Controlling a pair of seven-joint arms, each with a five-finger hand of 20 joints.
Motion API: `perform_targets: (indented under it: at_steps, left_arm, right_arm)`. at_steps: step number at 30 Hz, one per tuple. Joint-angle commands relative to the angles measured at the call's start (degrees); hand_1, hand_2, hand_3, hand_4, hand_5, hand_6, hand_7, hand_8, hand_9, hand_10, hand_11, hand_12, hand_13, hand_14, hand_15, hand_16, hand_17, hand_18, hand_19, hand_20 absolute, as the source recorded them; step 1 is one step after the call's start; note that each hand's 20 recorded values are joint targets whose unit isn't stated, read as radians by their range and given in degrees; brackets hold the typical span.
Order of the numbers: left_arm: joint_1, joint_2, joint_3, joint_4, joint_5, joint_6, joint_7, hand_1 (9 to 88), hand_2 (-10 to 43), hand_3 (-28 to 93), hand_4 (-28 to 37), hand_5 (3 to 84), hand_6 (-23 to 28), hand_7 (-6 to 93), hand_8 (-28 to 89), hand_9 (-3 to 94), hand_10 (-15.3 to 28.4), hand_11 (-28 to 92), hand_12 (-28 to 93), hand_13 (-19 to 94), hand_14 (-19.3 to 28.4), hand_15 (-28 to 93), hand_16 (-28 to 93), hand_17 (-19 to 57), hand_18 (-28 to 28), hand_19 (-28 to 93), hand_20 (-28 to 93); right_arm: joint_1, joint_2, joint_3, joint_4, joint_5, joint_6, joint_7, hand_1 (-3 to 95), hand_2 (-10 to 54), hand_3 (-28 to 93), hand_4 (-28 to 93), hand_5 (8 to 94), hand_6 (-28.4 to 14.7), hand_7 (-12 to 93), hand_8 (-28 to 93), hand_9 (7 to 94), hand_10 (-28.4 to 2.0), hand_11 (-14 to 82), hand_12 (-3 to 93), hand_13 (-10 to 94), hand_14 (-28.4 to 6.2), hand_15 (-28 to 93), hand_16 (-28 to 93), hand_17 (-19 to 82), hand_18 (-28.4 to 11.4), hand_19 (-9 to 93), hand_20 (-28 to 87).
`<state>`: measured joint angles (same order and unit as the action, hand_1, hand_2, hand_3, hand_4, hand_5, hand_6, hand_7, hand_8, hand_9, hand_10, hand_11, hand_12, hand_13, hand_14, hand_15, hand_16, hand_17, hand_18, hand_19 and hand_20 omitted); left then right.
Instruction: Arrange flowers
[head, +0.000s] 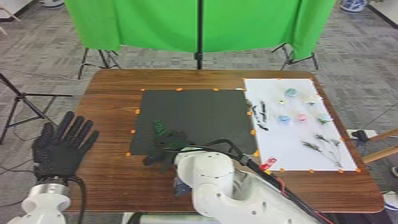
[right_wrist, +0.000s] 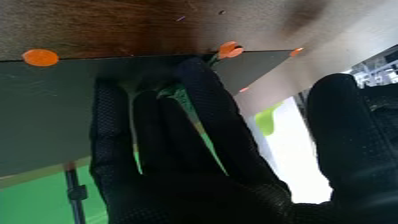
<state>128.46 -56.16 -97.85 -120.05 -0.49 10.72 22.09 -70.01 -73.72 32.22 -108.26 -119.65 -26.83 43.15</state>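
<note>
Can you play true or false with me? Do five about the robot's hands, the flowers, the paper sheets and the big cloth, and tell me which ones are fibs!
1. The robot's left hand has its fingers spread. True.
2. The pink flower lies on the black sheet. False: it lies on the white sheet.
3. The robot's right hand is at the black sheet. True.
4. The big cloth behind the table is red. False: it is green.
5. The white sheet is to the right of the black sheet in the head view. True.
</note>
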Motion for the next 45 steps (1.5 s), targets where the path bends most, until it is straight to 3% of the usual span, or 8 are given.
perform_targets:
  at_steps: [1,4,7,16,32,40,43,45]
  left_arm:
    - [2.2,-1.64,-1.38,0.09,0.08,-1.35,0.06,27.2,13.2,73,-28.3,40.4,5.7,15.2,-11,34.7,13.7,19,9,26,12.8,28,-5,-3.4,10.8,21,11]
    - [2.9,-2.34,-1.95,0.59,2.75,-3.05,-0.45,27.1,13.2,73,-28.3,40.4,5.7,15.0,-11,34.6,13.6,19,9,26,12.8,28,-5,-3.5,10.8,21,11]
    - [2.9,-2.68,-2.10,0.71,3.44,-4.57,-1.07,27.1,13.1,73,-28.3,39.3,5.4,14.7,-11,33.7,13.5,19,9,26,12.8,27,-6,-3.5,10.7,21,11]
    - [4.1,-3.50,-2.20,-0.39,2.60,-3.20,0.58,26.9,13.1,73,-28.3,38.8,5.4,14.4,-11,33.3,13.4,18,9,25,13.0,27,-5,-3.8,10.8,21,11]
    - [4.1,-3.79,-1.92,-1.05,2.83,-2.92,1.46,26.9,13.0,73,-28.3,38.9,5.6,14.5,-11,33.3,13.5,18,9,25,12.9,27,-5,-3.7,10.8,21,11]
    - [3.5,-3.40,-1.68,-0.72,2.34,-2.73,1.25,26.9,12.9,73,-28.3,39.2,5.5,14.7,-11,33.7,13.0,19,9,25,13.0,27,-5,-3.7,10.8,21,11]
    - [3.3,-3.12,-1.31,-0.97,0.48,-1.75,2.04,26.6,12.4,74,-28.3,39.2,5.5,14.8,-11,33.7,13.0,19,9,25,13.0,27,-5,-3.8,10.9,21,11]
    - [3.4,-3.04,-1.27,-0.80,0.08,-2.13,2.05,26.3,11.8,74,-28.3,39.6,5.5,14.9,-11,33.9,12.9,19,10,25,13.0,27,-5,-3.8,10.9,21,11]
  right_arm:
    - [-0.3,5.4,1.4,-3.2,4.6,3.8,2.0,22.6,8.3,70,-19,66.6,-4.5,13,-10,29.7,-28.2,7.4,8.8,12,-27.2,43,1,8,-27.8,65,16]
    - [-1.3,7.9,5.0,-5.0,4.7,7.1,2.1,22.9,8.2,70,-19,67.4,-5.8,15,-9,33.9,-28.3,8.2,8.8,17,-27.2,43,1,9,-27.7,65,15]
    - [-2.1,10.2,8.8,-6.2,3.5,10.9,2.2,25.0,7.7,70,-19,67.8,-6.1,14,-9,38.0,-28.3,8.7,9.0,22,-26.6,42,1,11,-27.6,64,14]
    - [-6.7,21.2,22.5,-9.9,-0.2,18.5,4.8,26.5,6.1,71,-18,59.7,-8.7,11,-8,43.4,-27.8,9.4,11.3,26,-26.9,43,2,11,-28.0,65,13]
    - [-25.7,28.4,53.6,-12.1,4.1,10.9,18.1,33.0,-8.4,71,-20,48.1,-12.6,7,-6,38.6,-28.4,6.4,13.4,23,-27.9,40,4,10,-28.4,64,13]
    - [-32.7,27.8,59.0,-13.1,5.9,8.4,20.5,35.6,-9.5,71,-24,52.4,-12.7,8,-6,45.6,-27.6,9.2,15.5,30,-26.0,40,7,12,-28.4,65,17]
    - [-34.3,27.0,60.1,-13.2,6.7,7.9,21.0,37.3,-9.5,70,-25,54.8,-11.7,9,-6,48.9,-26.5,10.8,16.7,35,-25.2,42,8,14,-28.4,66,18]
    - [-35.0,26.5,60.4,-13.3,7.2,9.3,21.3,38.4,-9.5,69,-26,57.1,-10.8,10,-6,52.1,-25.6,12.1,17.0,38,-24.6,42,9,14,-28.4,66,19]
